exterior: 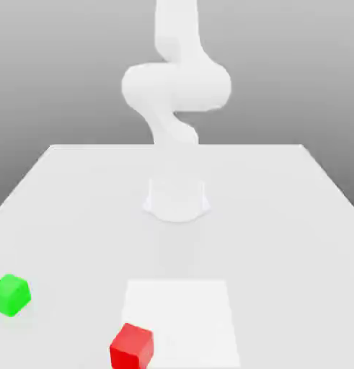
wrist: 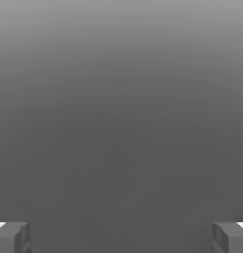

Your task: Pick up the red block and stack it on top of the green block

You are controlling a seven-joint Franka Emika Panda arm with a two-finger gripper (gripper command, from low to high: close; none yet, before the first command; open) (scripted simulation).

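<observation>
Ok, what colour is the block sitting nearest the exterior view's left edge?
Bright green. The green block shows best in the exterior view.

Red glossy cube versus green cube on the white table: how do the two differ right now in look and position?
Colour: the small glossy red cube is bright red, the small green cube bright green. Position: the red cube overlaps the edge of a brighter white square patch, nearer the exterior view's bottom; the green cube sits apart, toward the exterior view's left, on the plain white table. Shared: similar size, both resting flat, neither stacked nor held.
</observation>
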